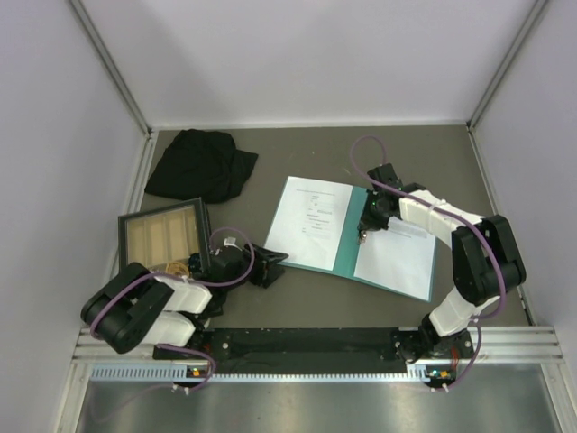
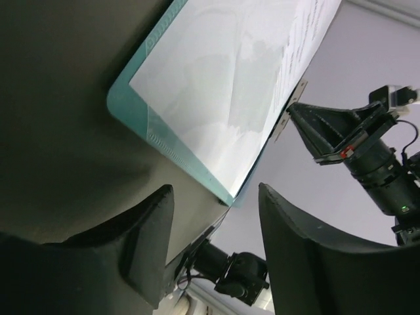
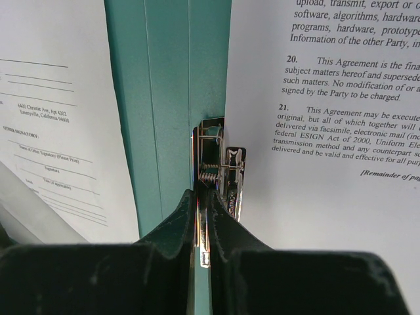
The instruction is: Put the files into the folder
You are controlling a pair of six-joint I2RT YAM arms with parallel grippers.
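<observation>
Top view: we find the folder [image 1: 347,236] open on the bench [image 1: 315,307], files [image 1: 311,221] on both leaves; right claw [image 1: 365,227] sits at its fore-aft spine, nearer arm. Left wrist: left claw [image 2: 215,197] gapes empty, folder corner just ahead. Right wrist: right claw pinches the spine's metal clip [image 3: 220,170]

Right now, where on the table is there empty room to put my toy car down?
Bare table lies between the folder and the arms' rail, and along the back, beside the black cloth. It's crowded around the wooden tray and left gripper.
</observation>
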